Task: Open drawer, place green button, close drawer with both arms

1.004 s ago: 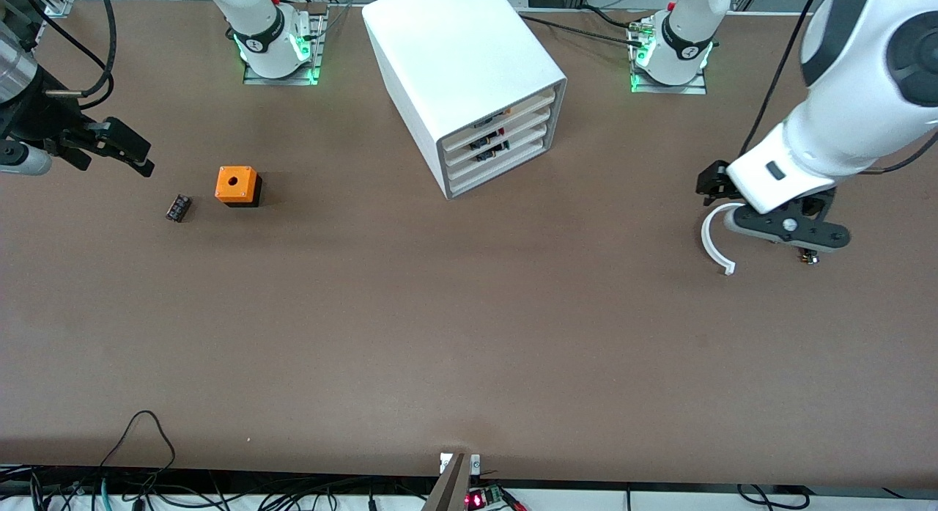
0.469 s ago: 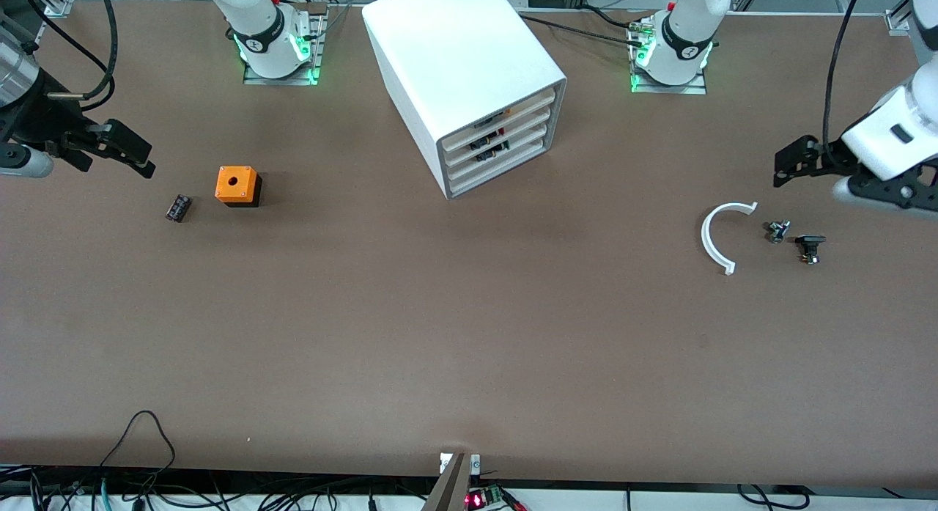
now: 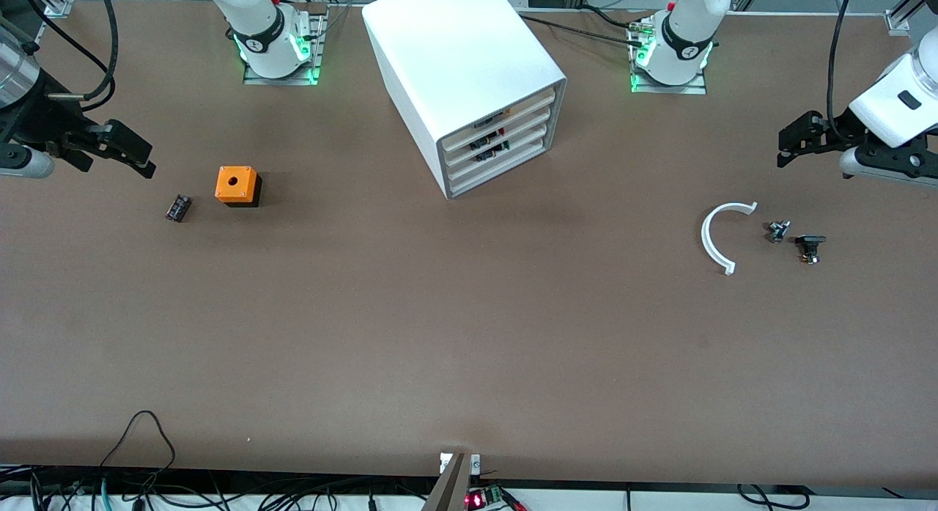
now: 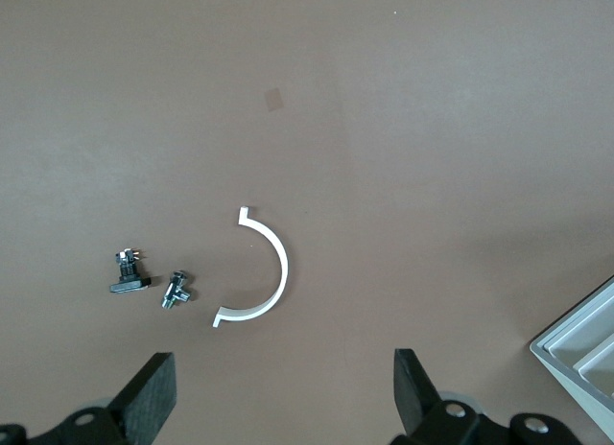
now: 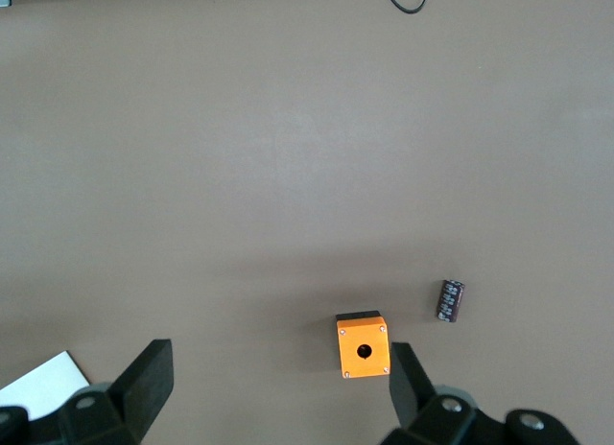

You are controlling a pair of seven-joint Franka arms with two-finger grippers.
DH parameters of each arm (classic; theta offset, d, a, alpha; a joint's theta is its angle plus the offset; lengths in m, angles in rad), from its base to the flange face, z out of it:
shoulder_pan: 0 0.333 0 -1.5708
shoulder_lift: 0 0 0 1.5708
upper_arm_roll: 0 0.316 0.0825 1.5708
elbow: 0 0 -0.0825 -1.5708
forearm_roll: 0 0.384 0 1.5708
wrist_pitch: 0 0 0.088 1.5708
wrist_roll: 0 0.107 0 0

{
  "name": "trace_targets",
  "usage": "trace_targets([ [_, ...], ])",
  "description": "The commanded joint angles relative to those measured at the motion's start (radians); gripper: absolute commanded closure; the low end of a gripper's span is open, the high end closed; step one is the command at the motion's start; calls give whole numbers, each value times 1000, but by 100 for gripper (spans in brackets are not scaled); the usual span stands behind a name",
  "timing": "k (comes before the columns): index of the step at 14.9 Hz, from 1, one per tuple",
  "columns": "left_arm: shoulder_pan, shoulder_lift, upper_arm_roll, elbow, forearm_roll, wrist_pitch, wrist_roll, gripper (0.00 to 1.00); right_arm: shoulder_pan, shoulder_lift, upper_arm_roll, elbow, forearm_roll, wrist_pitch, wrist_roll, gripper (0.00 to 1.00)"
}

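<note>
The white cabinet [image 3: 469,78] stands mid-table with all four drawers shut; the bottom drawer [image 3: 506,171] is the lowest front. The button [image 3: 778,230] is a tiny blue-grey part on the table toward the left arm's end; it also shows in the left wrist view [image 4: 176,290], and I cannot make out its cap colour. My left gripper [image 3: 795,141] is open and empty, up over the table by that end; its fingers show wide apart in the left wrist view [image 4: 283,397]. My right gripper [image 3: 124,148] waits open and empty [image 5: 278,383] over the right arm's end.
A white curved strip [image 3: 719,236] and a small flat black part [image 3: 809,245] lie beside the button. An orange cube with a hole [image 3: 237,185] and a small dark part [image 3: 178,207] lie near the right gripper. Cables run along the table edge nearest the camera.
The left arm has lifted and swung away from over the white strip and small parts toward its end of the table, uncovering them. The right arm has not moved.
</note>
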Motion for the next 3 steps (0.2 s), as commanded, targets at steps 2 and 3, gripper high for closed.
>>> trace_targets([
  [2, -11, -5, 8, 1, -17, -10, -8, 0, 2, 8, -5, 19, 11, -17, -10, 0],
  [3, -11, -5, 6, 1, -16, -10, -8, 0, 2, 8, -5, 19, 11, -17, -11, 0],
])
